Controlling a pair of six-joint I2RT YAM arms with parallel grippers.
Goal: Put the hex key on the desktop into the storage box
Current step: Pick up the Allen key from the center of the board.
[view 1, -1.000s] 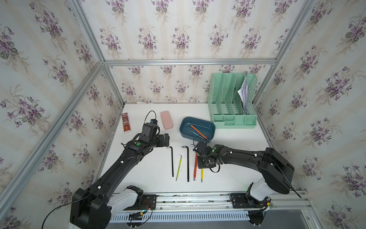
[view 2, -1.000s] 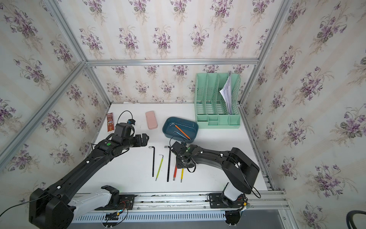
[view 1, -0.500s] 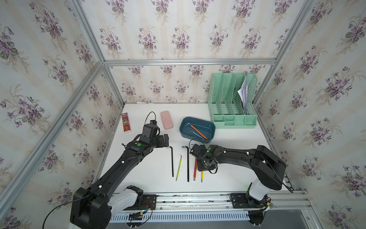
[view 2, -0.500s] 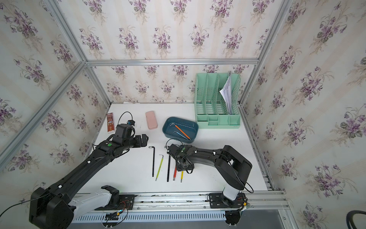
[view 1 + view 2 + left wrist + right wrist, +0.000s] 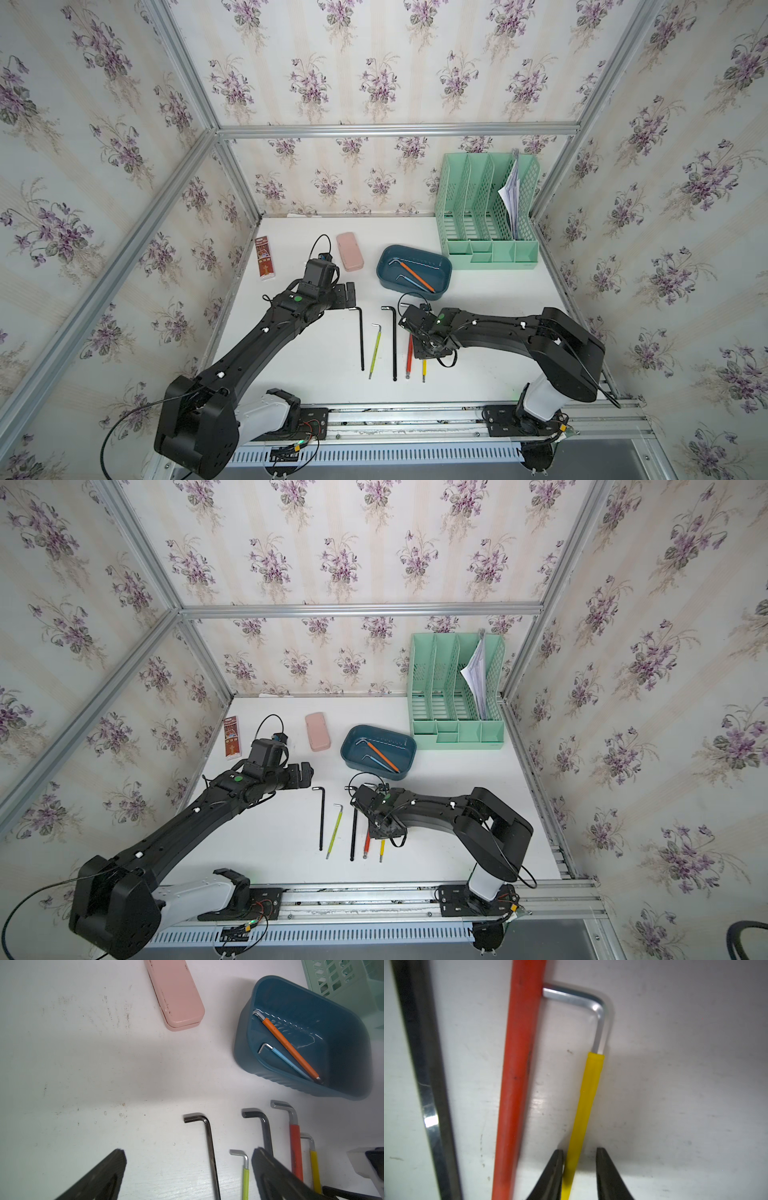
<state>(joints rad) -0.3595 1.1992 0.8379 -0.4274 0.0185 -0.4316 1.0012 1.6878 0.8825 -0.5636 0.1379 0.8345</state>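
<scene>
Several hex keys lie side by side on the white desktop (image 5: 291, 365): two black ones (image 5: 361, 338), a green-sleeved one (image 5: 376, 351), a red-sleeved one (image 5: 409, 357) and a yellow-sleeved one (image 5: 424, 368). My right gripper (image 5: 579, 1149) is down at the desktop astride the yellow hex key (image 5: 583, 1095). One finger touches the sleeve and the other stands a little off it, so the jaws are open. The teal storage box (image 5: 382, 274) holds an orange key (image 5: 415, 276) and a blue one. My left gripper (image 5: 189, 1150) hovers open and empty beside the leftmost black key (image 5: 209, 1147).
A pink case (image 5: 350, 251) and a small brown packet (image 5: 264, 262) lie at the back left. The mint-green file organiser (image 5: 486, 216) with papers stands at the back right, close behind the storage box. Aluminium rails frame the desktop.
My right gripper's jaws have narrowed around the yellow hex key, and the arm has shifted slightly left. The left arm has barely moved.
</scene>
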